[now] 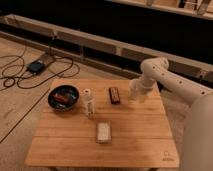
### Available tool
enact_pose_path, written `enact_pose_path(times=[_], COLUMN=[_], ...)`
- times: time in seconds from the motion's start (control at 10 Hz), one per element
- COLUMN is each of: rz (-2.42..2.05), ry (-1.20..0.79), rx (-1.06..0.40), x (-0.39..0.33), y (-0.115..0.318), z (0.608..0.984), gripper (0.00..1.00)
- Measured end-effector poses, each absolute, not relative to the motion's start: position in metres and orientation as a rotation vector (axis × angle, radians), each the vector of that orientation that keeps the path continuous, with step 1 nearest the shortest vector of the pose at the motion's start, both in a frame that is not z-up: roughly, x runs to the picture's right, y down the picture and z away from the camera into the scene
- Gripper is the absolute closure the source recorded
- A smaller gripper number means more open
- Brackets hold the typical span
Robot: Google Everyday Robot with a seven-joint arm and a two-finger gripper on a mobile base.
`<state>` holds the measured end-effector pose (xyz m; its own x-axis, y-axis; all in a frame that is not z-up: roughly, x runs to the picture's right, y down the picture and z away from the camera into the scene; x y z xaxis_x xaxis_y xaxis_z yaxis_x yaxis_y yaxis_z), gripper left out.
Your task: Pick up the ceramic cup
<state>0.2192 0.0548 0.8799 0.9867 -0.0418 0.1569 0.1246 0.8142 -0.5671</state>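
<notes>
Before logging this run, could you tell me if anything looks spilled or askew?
Nothing stands out. The white bottle stands upright; the dark bowl, dark bar and pale packet sit flat on the table; the gripper hangs near its far right corner.

gripper [136, 94] right of bowl [52, 98], bottle [89, 101] between
</notes>
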Motion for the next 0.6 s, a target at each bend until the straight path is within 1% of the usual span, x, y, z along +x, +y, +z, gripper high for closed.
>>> enact_pose_path(times=[0.1,0.2,0.3,0.4,0.6], rz=[-0.086,-0.086,-0.091,-0.1,-0.118], ry=[-0.151,-0.163,-0.173,-0.184,-0.203], rx=[-0.608,-0.6,-0.591,-0.577,-0.548], x=[0.218,0.22,0.221,0.222,0.227], y=[0.052,0.048,0.043,0.036,0.02], z=[0.879,0.875,0.869,0.862,0.846], gripper=[0.71,0.83,0.92,0.99,1.0])
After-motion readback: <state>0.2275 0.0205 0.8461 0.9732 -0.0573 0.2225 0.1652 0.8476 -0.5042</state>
